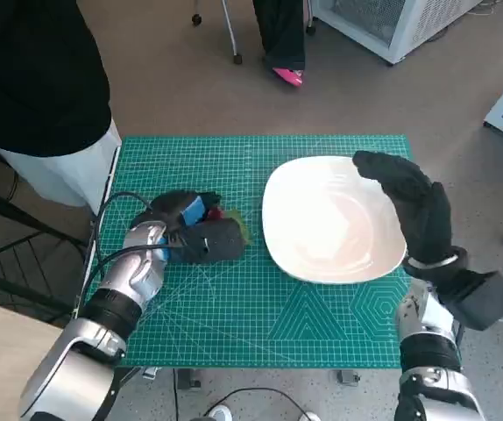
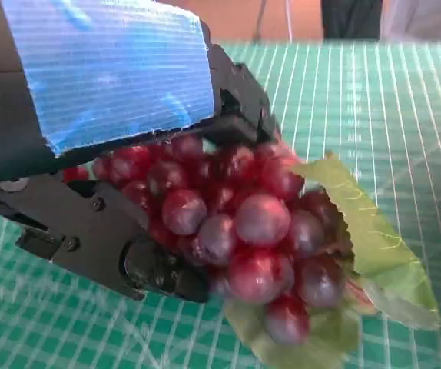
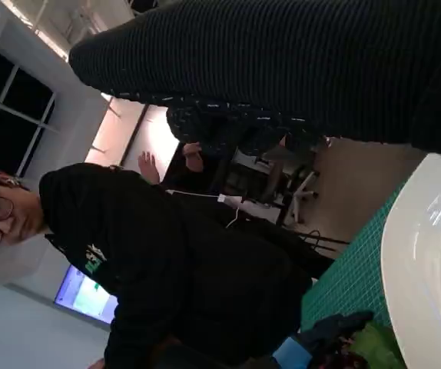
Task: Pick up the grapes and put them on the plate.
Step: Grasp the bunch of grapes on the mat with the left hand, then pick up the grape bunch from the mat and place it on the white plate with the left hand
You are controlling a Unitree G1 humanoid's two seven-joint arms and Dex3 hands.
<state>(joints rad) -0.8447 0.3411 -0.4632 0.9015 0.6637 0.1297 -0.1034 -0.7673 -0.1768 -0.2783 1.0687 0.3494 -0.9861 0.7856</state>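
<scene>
While the left hand (image 1: 194,230) closes its fingers (image 2: 159,269) around the grapes (image 2: 243,231) on the green mat (image 1: 234,324), left of the white plate (image 1: 332,219), the right hand (image 1: 414,210) hovers over the plate's right rim, fingers spread, holding nothing.

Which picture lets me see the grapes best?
The left wrist view: the grapes fill it, red and shiny, with the left hand around them. The head view shows only a bit of red beside that hand. The right wrist view shows just a tiny blur.
</scene>
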